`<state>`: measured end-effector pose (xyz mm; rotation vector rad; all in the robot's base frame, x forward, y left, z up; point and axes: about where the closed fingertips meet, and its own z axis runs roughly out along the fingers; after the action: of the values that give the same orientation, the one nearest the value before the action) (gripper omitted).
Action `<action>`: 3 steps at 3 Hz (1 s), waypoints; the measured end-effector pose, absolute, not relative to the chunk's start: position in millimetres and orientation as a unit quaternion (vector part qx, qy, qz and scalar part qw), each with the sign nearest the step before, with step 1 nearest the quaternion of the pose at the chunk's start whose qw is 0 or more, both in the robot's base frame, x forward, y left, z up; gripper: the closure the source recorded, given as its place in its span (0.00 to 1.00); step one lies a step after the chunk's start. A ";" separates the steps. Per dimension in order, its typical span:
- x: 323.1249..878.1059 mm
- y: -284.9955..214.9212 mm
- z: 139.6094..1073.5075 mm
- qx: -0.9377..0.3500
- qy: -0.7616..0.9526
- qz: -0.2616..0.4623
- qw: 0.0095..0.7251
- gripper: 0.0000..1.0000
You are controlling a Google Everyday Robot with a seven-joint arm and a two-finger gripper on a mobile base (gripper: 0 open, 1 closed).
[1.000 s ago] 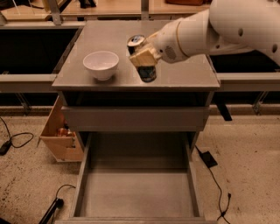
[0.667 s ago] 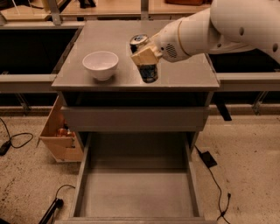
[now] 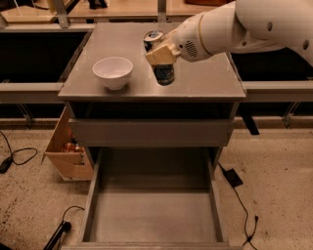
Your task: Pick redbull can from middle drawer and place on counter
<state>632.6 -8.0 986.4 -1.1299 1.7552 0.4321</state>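
The redbull can (image 3: pixel 164 73), with a silver lid and a dark blue body, is upright over the counter (image 3: pixel 205 78), near its middle. My gripper (image 3: pixel 161 52) comes in from the right on the white arm and is shut on the can's upper part, its tan fingers (image 3: pixel 159 54) wrapped across it. The can's base is above the counter surface. The middle drawer (image 3: pixel 154 217) is pulled out below, and its grey floor is bare.
A white bowl (image 3: pixel 113 72) stands on the counter, left of the can. A closed drawer front (image 3: pixel 146 132) is under the counter. A wooden box (image 3: pixel 66 151) stands left of the cabinet. Cables and a black block (image 3: pixel 234 177) lie on the floor. Wooden tabletops (image 3: pixel 122 7) are behind.
The gripper with the can has shifted slightly up and to the right over the counter. The bowl and the drawer have not moved.
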 end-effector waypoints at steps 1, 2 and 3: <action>675.9 -13.3 1006.6 -0.440 0.724 0.180 0.501 1.00; 740.0 -18.5 1036.3 -0.383 0.716 0.194 0.550 1.00; 824.1 -27.1 1039.4 -0.305 0.705 0.207 0.606 1.00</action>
<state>824.1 -27.1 1039.4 -0.7048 1.6301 0.4789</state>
